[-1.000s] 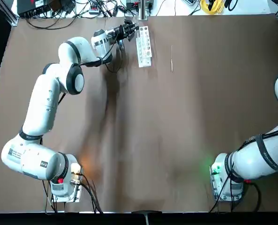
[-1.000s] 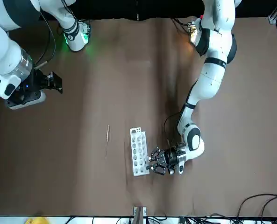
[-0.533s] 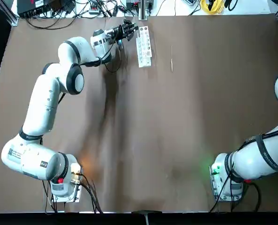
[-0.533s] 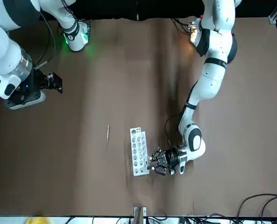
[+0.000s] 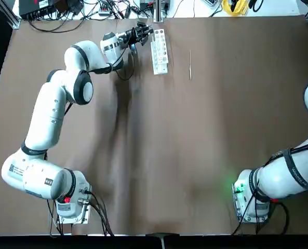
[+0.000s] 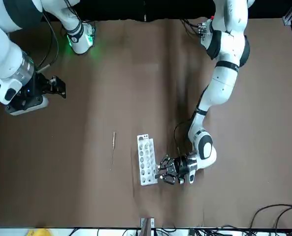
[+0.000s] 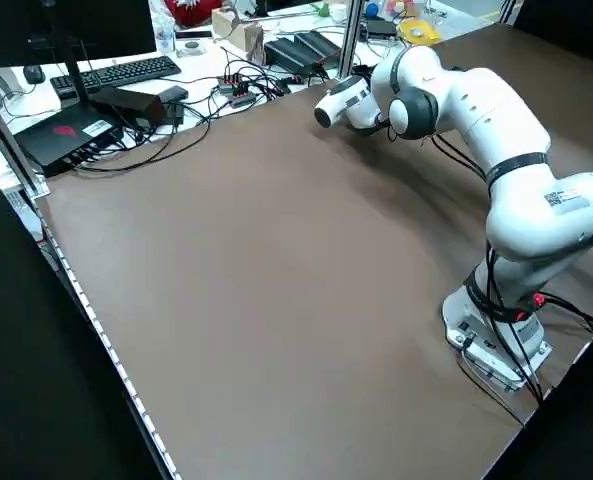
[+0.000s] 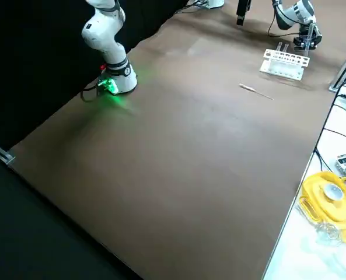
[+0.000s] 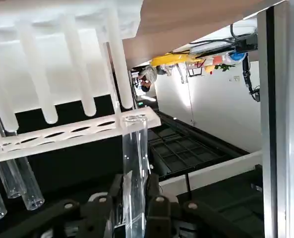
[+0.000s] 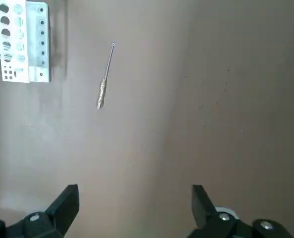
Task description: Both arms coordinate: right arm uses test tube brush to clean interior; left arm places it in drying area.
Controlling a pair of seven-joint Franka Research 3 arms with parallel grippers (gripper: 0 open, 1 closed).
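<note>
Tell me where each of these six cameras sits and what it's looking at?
Top: overhead; both arms, rack, brush.
Front: across the table; left gripper beside the rack.
Left side: raised; left arm.
Right side: raised; right arm's base, rack, brush.
Left wrist: own fingers hold a glass tube.
Right wrist: open right gripper above the table.
Shared: rack.

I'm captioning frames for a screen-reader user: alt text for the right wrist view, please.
The right end effector, fingers open and empty, hangs above bare brown table. Farther off, the test tube brush lies flat beside the white rack.
</note>
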